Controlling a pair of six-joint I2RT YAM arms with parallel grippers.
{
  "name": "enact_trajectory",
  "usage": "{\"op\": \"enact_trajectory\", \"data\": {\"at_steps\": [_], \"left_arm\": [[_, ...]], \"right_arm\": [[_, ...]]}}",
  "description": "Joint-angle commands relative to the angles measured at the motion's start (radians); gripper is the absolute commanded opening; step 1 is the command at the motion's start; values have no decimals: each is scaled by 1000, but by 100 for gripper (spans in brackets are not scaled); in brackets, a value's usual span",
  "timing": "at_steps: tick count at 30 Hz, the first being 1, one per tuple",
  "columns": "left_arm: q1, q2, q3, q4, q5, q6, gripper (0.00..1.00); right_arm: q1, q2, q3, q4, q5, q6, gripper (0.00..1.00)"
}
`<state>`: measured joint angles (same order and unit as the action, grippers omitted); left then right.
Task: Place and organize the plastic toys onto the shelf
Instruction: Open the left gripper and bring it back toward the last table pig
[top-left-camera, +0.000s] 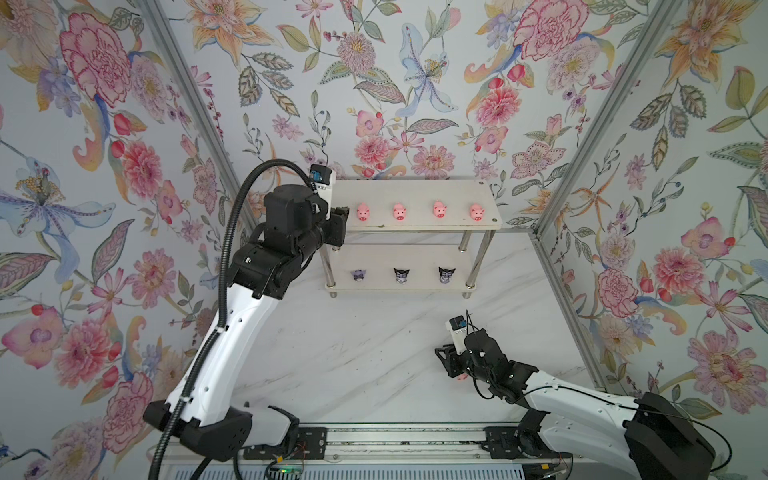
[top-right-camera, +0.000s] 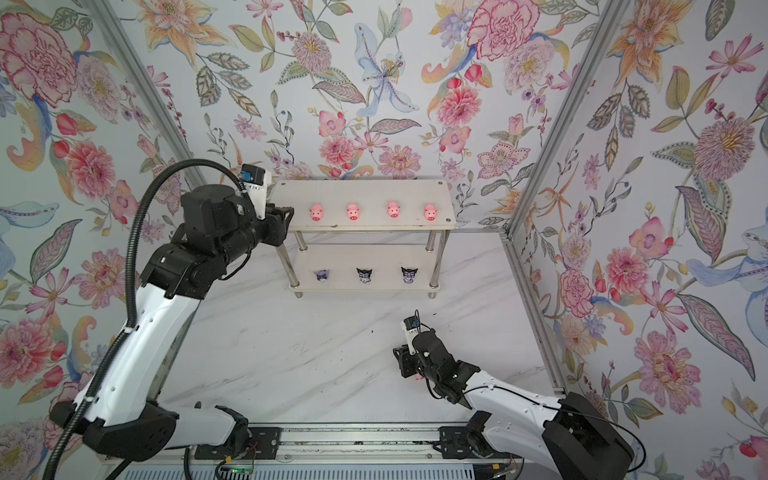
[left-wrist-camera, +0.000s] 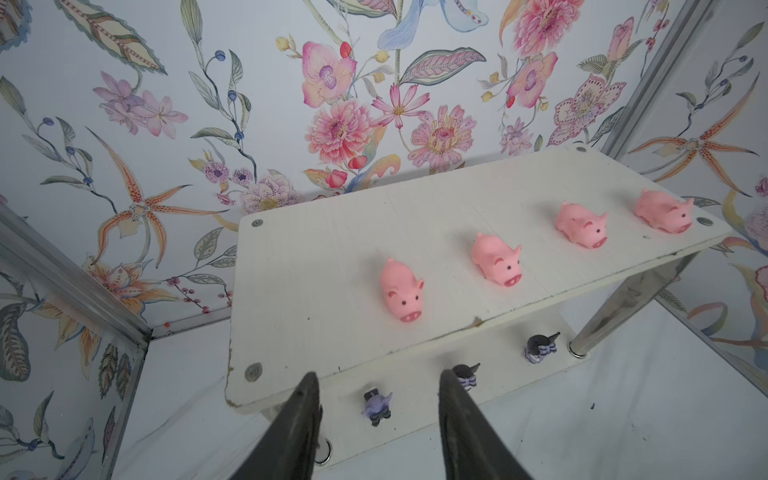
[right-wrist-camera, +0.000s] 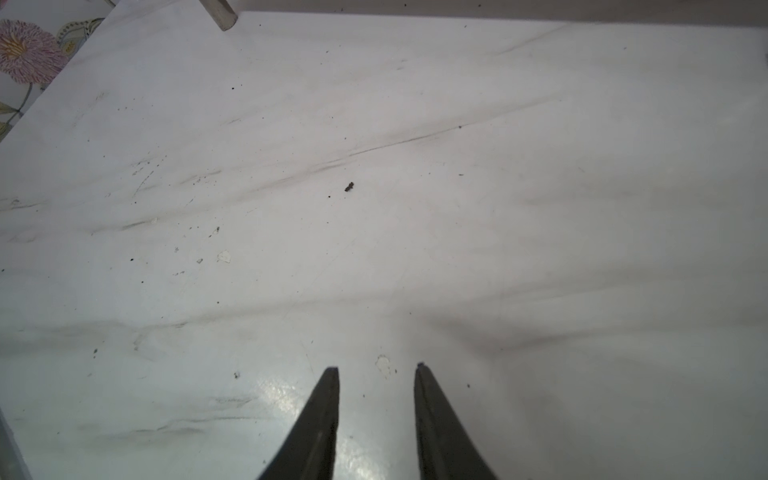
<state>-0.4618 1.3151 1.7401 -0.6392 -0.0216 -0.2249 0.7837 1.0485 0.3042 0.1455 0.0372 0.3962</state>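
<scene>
The shelf (top-left-camera: 415, 191) (top-right-camera: 361, 191) (left-wrist-camera: 316, 266) stands at the back. Several pink pigs (top-left-camera: 363, 212) (left-wrist-camera: 402, 291) line its top board. Three purple-and-black figurines (top-left-camera: 401, 275) (left-wrist-camera: 377, 405) stand in a row on the lower board. My left gripper (top-left-camera: 341, 216) (top-right-camera: 286, 212) (left-wrist-camera: 378, 374) hovers at the left end of the top board, open and empty. My right gripper (top-left-camera: 444, 360) (top-right-camera: 401, 361) (right-wrist-camera: 376, 366) is low over the table at the front right, open, with bare table between its fingertips. A pink toy (top-left-camera: 460, 377) (top-right-camera: 417, 377) peeks out from under it, mostly hidden.
Floral walls with metal corner posts (top-left-camera: 582, 137) close in the white marbled table (top-left-camera: 374, 353) on three sides. The chrome shelf legs (top-left-camera: 478, 262) stand on the table. A rail with both arm bases (top-left-camera: 395, 440) runs along the front edge.
</scene>
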Motion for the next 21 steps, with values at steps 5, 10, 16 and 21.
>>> {"op": "enact_trajectory", "data": {"at_steps": [5,10,16,21], "left_arm": [[-238,-123,-408,166,-109,-73,48],[-330,-214,-703,379,-84,-155,48],[-386,-224,-942,586,-81,-223,51],[-387,-235,-1083,729,-31,-279,52]], "right_arm": [[0,-109,80,-291,99,76,39],[4,-239,70,-520,118,182,45],[54,-251,66,-661,127,289,59],[146,-160,60,-591,149,338,58]]}}
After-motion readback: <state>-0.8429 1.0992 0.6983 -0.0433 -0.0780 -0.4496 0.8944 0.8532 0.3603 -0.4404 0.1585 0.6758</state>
